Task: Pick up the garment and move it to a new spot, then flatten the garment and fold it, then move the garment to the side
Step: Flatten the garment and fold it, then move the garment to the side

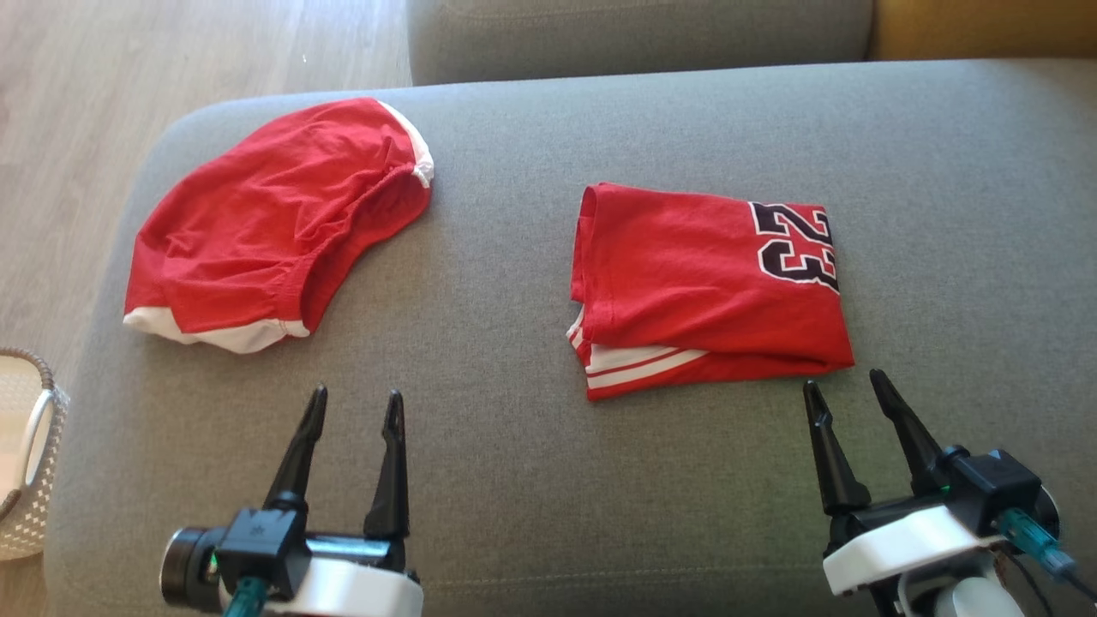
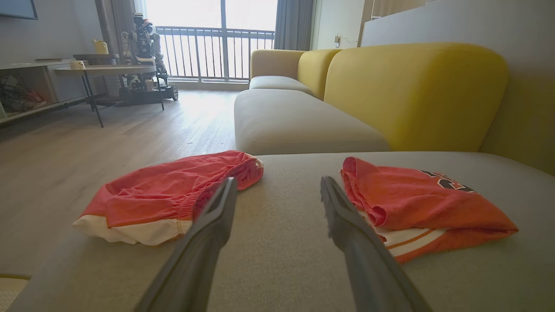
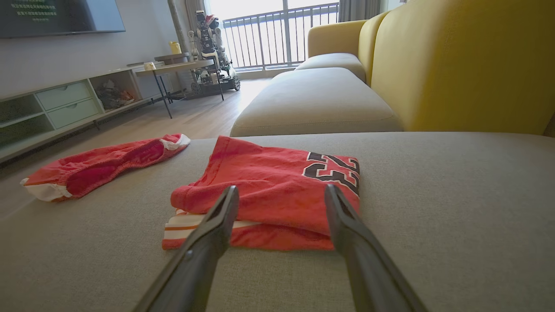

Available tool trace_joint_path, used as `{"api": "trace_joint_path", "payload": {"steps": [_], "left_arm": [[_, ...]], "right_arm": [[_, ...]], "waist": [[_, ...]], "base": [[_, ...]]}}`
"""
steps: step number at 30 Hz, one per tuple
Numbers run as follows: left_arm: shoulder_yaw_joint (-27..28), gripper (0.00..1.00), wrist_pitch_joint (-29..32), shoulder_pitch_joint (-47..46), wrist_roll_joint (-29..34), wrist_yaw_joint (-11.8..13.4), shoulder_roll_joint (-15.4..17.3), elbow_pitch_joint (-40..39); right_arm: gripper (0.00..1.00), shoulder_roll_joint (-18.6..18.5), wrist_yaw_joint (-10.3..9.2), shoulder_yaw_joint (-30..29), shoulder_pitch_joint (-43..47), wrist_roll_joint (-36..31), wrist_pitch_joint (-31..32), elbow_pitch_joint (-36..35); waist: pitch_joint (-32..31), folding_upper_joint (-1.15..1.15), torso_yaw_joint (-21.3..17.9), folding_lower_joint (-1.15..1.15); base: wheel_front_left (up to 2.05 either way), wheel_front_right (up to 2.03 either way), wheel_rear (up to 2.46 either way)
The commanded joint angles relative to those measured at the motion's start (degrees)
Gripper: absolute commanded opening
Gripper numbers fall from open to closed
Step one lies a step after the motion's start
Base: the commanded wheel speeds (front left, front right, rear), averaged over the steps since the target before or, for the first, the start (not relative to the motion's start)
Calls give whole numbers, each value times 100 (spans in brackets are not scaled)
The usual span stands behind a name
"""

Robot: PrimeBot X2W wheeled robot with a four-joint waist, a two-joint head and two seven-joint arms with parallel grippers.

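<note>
While both arms hover low over the grey sofa (image 1: 514,446), nothing is held | left jaws: wide open, empty, aimed between the two garments | right jaws: wide open, empty, just short of the jersey's near edge | jersey (image 1: 686,274): folded, centre-right on the seat | shorts (image 1: 274,223): crumpled near the left end, well apart

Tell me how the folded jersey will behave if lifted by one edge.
The jersey is thin cloth in loose layers, so it will probably sag and unfold. It looks light, an easy lift for the right hand. On the woven cushion, a push would likely bunch it rather than slide it.
</note>
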Motion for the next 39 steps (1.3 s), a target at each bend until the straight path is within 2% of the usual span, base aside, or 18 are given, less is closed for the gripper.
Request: {"api": "trace_joint_path", "payload": {"steps": [1,17,32,36,39], "left_arm": [[176,100,-69,-147,65,-2,-32,-163],[118,100,-69,-24,130,67,-32,-55],[96,100,-69,-25,108,107,-32,28],[82,100,-69,-84,115,92,-32,-2],[38,100,-69,-177,124,57,-32,2]], "right_arm": [[100,-25,-1,158,-154,38,-52,-164],[100,-24,-1,83,-97,79,-53,-82],[100,-24,-1,35,-38,101,-53,-20],[100,-24,-1,-45,-314,466,-53,161],[100,-24,-1,-151,-818,877,-53,626]], "waist": [[-38,0,-13,0],[-166,0,-68,0],[-151,0,141,0],[45,0,213,0],[243,0,262,0]], "base": [[0,0,0],[0,0,0],[0,0,0],[0,0,0],[0,0,0]]}}
